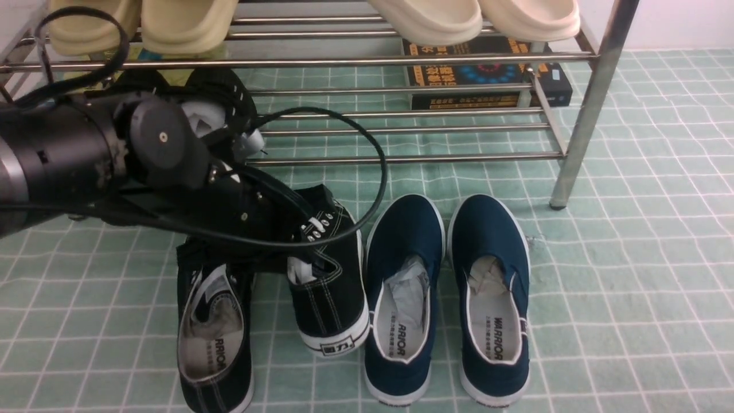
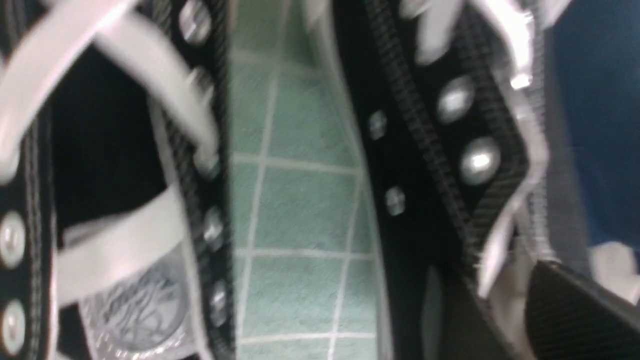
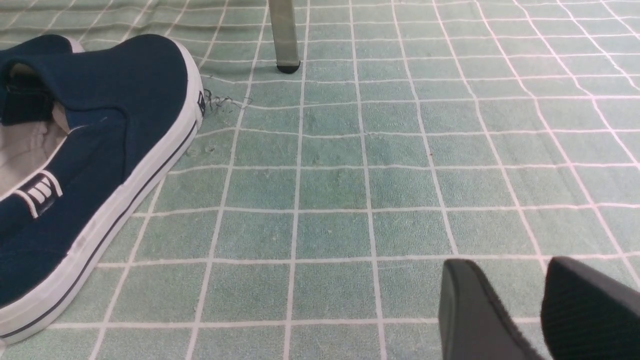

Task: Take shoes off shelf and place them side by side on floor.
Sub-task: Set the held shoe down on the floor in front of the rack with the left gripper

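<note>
From between my arms I'm looking forward and down over rack [image 1: 565,155] and floor [image 1: 642,275]; my left wrist is peering closely at sneakers, my right is sharing the navy slip-on [image 3: 145,95].

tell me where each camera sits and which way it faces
Front view: between the arms, facing forward at shoe rack; left arm shows.
Left wrist: on that arm, close on laced black sneakers; a fingertip shows.
Right wrist: on that arm, over the floor; both fingertips show.
Front and right wrist share a navy slip-on.
</note>
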